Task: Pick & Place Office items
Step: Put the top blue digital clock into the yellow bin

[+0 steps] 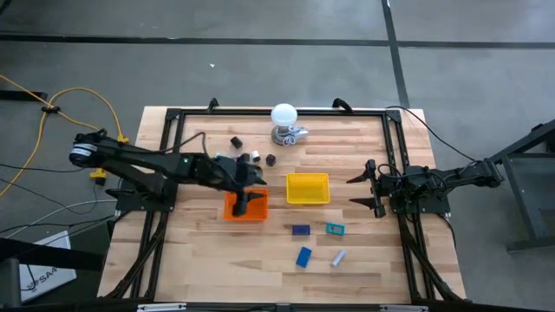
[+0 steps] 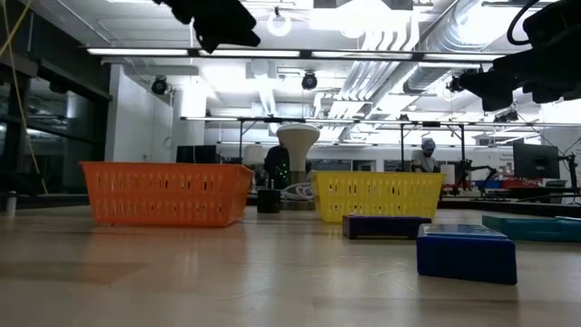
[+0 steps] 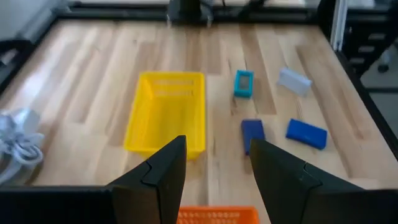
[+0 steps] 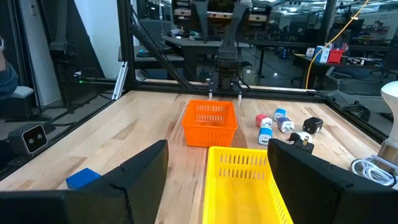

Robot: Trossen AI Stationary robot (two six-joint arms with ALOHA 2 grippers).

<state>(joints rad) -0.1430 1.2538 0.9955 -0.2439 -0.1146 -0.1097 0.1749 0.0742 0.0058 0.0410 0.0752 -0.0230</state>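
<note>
My left gripper (image 1: pixel 249 201) hovers open above the orange tray (image 1: pixel 245 208), holding nothing; its fingers (image 3: pixel 163 171) frame the orange tray. My right gripper (image 1: pixel 351 191) waits open near the table's right edge, right of the yellow tray (image 1: pixel 308 188). A dark blue block (image 1: pixel 300 230), a teal block (image 1: pixel 335 229), a blue block (image 1: pixel 303 256) and a grey block (image 1: pixel 337 257) lie flat on the table, nearer than the yellow tray. Small black, blue, red and white bits (image 4: pixel 273 121) lie on the table left of the white ball.
A white ball on a metallic base (image 1: pixel 284 121) stands near the far edge, with a coiled cable (image 3: pixel 15 140) beside it. A black frame (image 1: pixel 173 117) runs around the tabletop. Bare wood lies along the near edge and between the trays.
</note>
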